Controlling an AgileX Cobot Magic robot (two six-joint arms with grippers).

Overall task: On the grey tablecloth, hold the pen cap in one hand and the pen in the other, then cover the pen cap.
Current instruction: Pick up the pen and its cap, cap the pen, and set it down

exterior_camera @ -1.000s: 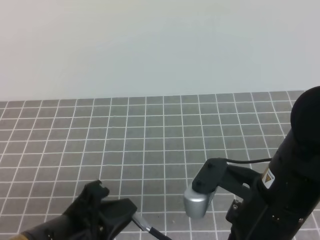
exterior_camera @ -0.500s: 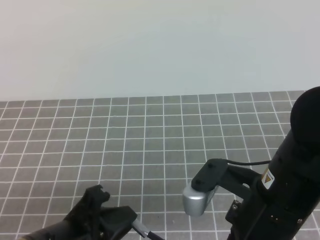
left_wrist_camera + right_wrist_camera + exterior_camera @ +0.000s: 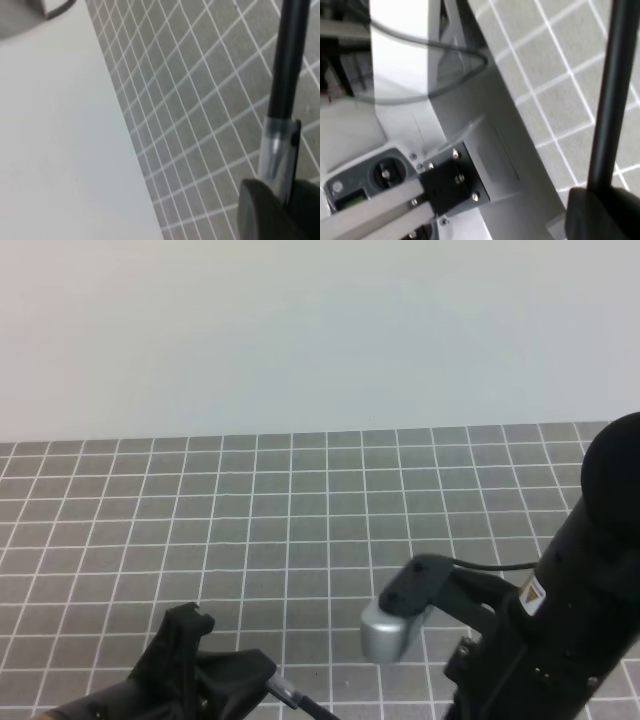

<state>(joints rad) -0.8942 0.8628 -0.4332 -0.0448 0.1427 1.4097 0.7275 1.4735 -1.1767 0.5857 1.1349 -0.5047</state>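
Even, soft bright light, faint shadows; both wrist views blurred, close dark parts out of focus

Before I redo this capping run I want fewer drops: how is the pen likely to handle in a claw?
The pen looks thin, straight and rigid, so it should stay stiff rather than flex. Its smooth round barrel could twist or slip in the right claw, which holds it. Set loose on the flat grey tablecloth, it would probably roll. It seems light.
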